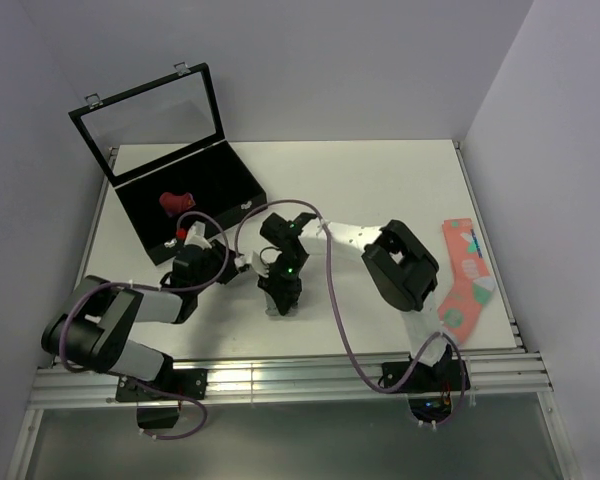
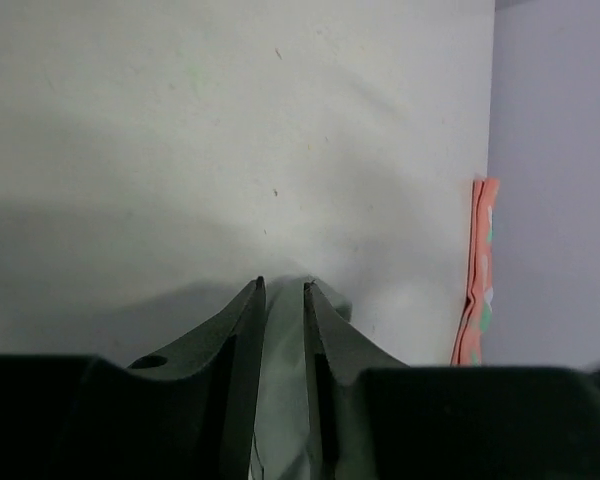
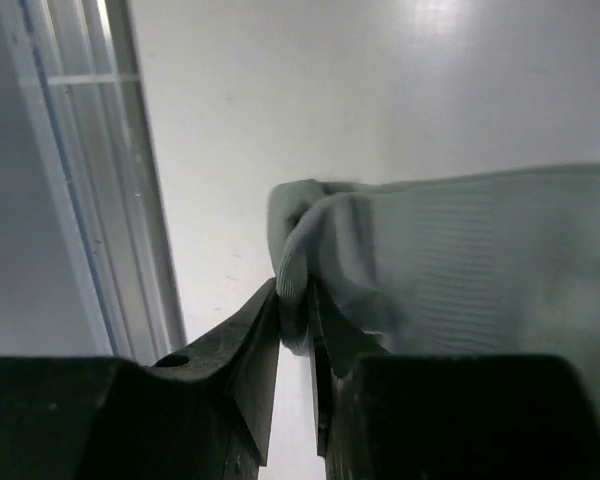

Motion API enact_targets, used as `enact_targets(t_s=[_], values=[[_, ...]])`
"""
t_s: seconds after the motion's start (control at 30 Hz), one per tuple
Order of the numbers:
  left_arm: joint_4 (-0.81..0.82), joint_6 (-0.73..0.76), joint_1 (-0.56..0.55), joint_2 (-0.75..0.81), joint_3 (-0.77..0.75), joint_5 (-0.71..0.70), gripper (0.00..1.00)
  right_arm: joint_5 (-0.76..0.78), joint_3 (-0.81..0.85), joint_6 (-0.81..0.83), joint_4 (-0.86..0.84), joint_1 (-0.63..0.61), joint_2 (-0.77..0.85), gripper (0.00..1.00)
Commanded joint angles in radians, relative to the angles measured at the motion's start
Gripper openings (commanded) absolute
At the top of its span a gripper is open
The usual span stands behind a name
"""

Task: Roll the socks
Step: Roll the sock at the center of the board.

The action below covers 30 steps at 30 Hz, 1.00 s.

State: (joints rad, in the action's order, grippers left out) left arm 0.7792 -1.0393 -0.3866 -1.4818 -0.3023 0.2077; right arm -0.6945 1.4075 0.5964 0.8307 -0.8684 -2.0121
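Note:
The grey sock (image 3: 460, 250) is held between both grippers low over the table. My left gripper (image 2: 282, 287) is shut on a strip of its grey fabric (image 2: 283, 380). My right gripper (image 3: 295, 292) is shut on its folded edge. In the top view the left gripper (image 1: 240, 263) and right gripper (image 1: 280, 298) meet near the table's middle front, and the arms hide most of the grey sock. The magenta-red sock (image 1: 177, 203) lies bunched inside the open black case (image 1: 230, 185), away from both grippers.
The case's glass lid (image 1: 150, 120) stands open at the back left. A salmon-pink patterned sock (image 1: 465, 280) lies along the right table edge and also shows in the left wrist view (image 2: 478, 280). A metal rail (image 1: 280, 375) runs along the near edge.

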Motion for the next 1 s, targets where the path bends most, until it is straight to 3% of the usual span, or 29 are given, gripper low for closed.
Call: enact_targets(t_s=[0.0, 0.2, 0.4, 0.53, 0.73, 0.87, 0.97], values=[[0.088, -0.027, -0.015, 0.098, 0.057, -0.005, 0.27, -0.072, 0.119, -0.023, 0.131, 0.100, -0.077, 0.24], [0.107, 0.004, -0.017, 0.213, 0.140, -0.019, 0.27, -0.053, 0.195, -0.047, 0.174, 0.151, -0.171, 0.24], [0.104, 0.131, -0.054, 0.305, 0.175, -0.010, 0.27, -0.085, 0.306, -0.049, 0.283, 0.154, -0.267, 0.24], [0.078, 0.269, -0.217, 0.368, 0.170, -0.105, 0.35, -0.138, 0.386, -0.021, 0.398, 0.160, -0.335, 0.24], [0.081, 0.424, -0.281, 0.345, 0.155, -0.068, 0.43, -0.138, 0.468, 0.032, 0.522, 0.169, -0.404, 0.25], [0.071, 0.485, -0.316, 0.238, 0.111, -0.005, 0.47, -0.125, 0.495, 0.094, 0.610, 0.172, -0.436, 0.25], [0.117, 0.501, -0.328, 0.172, 0.094, 0.068, 0.55, -0.117, 0.475, 0.108, 0.610, 0.172, -0.436, 0.25]])
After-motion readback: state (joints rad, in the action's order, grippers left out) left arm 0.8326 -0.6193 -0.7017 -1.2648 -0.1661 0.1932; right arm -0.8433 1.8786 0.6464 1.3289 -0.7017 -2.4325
